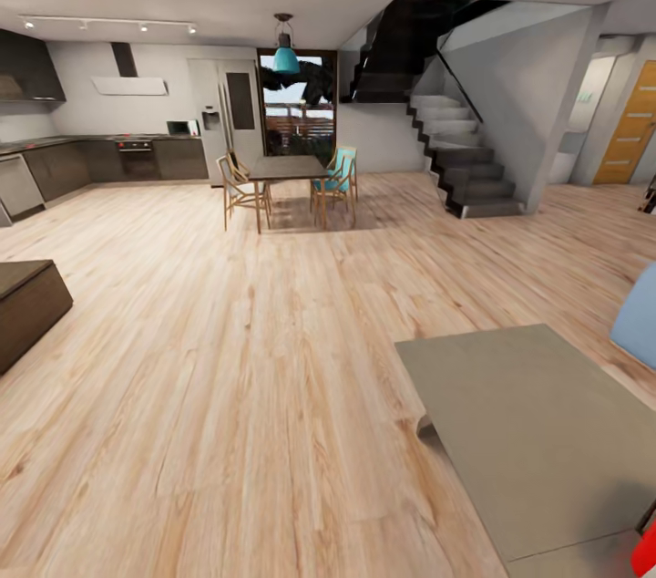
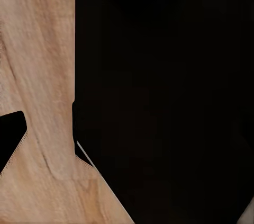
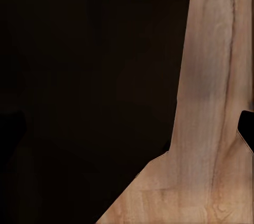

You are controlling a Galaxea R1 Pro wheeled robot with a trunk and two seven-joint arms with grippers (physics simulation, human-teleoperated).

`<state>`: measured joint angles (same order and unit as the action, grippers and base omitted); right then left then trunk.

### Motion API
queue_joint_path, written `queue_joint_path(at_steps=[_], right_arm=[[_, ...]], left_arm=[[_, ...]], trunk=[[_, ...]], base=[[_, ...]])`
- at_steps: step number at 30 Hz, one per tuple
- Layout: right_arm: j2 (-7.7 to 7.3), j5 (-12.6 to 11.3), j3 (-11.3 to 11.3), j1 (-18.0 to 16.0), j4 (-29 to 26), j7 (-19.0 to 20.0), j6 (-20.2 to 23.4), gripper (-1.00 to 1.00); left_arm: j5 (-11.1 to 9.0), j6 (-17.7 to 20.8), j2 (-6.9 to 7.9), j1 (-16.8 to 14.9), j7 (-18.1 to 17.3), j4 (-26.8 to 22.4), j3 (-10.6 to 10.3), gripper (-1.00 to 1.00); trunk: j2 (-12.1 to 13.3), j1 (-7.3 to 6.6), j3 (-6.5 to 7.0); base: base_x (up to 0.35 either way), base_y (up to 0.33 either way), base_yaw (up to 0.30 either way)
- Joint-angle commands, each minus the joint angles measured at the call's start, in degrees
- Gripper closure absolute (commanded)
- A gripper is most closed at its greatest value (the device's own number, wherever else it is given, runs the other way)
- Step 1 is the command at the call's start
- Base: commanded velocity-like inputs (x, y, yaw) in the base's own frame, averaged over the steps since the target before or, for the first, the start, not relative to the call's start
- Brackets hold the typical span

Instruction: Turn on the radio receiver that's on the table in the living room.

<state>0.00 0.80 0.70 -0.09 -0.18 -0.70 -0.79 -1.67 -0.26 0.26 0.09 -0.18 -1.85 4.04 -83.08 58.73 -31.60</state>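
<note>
The low table [image 1: 538, 432] with its grey reflective top stands at the lower right of the head view. At the picture's bottom right corner, on the table's near end, a sliver of the glossy red radio receiver [image 1: 645, 552] is cut off by the frame. Light wood plank floor [image 1: 237, 359] of the living room spreads ahead. In the left wrist view a dark fingertip [image 2: 10, 136] hangs over the floor beside a large black mass. The right wrist view has a dark fingertip [image 3: 247, 128] at its edge over the floor; whether either gripper is open cannot be told.
A blue sofa edge [image 1: 638, 315] sits right of the table. A dark low cabinet [image 1: 27, 304] stands at the left. Farther off are a dining table with chairs [image 1: 287, 181], kitchen counters [image 1: 100, 160], a dark staircase [image 1: 460, 160] and an orange door [image 1: 630, 136].
</note>
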Motion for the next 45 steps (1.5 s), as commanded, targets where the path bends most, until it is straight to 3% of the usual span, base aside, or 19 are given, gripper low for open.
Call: queue_joint_path(at_steps=[1, 32, 45], right_arm=[[0.00, 0.00, 0.00, 0.00, 0.00, 0.00, 0.00, -1.00], [0.08, 0.08, 0.00, 0.00, 0.00, 0.00, 0.00, -1.00], [0.09, 0.00, -0.08, 0.00, 0.00, 0.00, 0.00, -1.00]], left_arm=[[0.00, 0.00, 0.00, 0.00, 0.00, 0.00, 0.00, -1.00], [0.00, 0.00, 0.00, 0.00, 0.00, 0.00, 0.00, -1.00], [0.00, 0.00, 0.00, 0.00, 0.00, 0.00, 0.00, -1.00]], trunk=[[0.00, 0.00, 0.00], [0.00, 0.00, 0.00], [0.00, 0.00, 0.22]], base=[[0.323, 0.000, 0.000], [0.321, 0.000, 0.000], [0.060, 0.000, -0.178]])
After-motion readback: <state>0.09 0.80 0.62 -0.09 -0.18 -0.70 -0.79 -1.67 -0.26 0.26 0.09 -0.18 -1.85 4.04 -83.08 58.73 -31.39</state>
